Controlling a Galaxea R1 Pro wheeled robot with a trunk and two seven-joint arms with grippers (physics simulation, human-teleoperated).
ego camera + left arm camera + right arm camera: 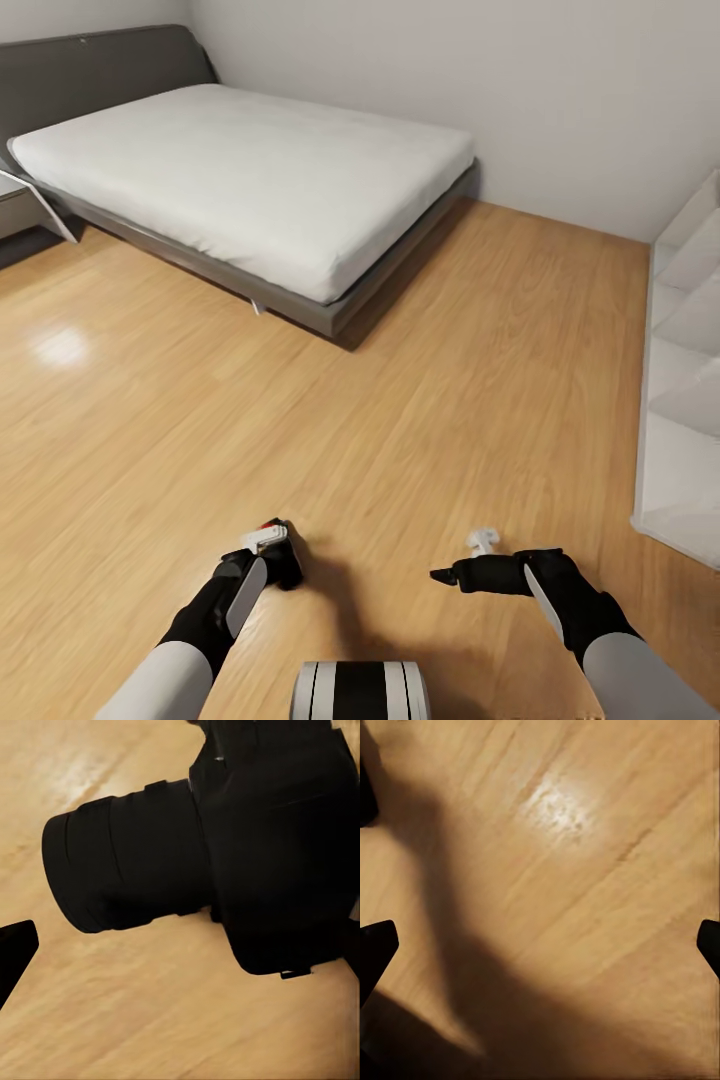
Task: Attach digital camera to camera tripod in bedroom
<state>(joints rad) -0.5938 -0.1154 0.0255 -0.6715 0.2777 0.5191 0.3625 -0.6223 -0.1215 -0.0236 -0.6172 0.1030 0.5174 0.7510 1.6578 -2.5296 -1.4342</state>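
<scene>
Down at about seven o'clock in my head view, my left gripper [268, 556] has the digital camera [277, 548] clamped in its fingers, red button up; in the left wrist view the digital camera's black body and lens barrel hang over bare wood floor [400, 400], with one fingertip [15, 949] showing at the edge. My right gripper [452, 576] sits at about five o'clock, pointing inward, empty; in its wrist view the fingertips [375, 949] stand far apart at opposite edges, so I read it as wide open with nothing between the jaws. Ahead, from ten to twelve o'clock, is the grey-framed bed [250, 170] with its white mattress, and a white shelf unit [685, 400] stands at three o'clock. So I judge I am in the bedroom, carrying the camera, with the camera tripod yet to be found. My next move calls for turning the base or head to locate that stand, then driving up close enough to bring the camera's underside down over its head.
</scene>
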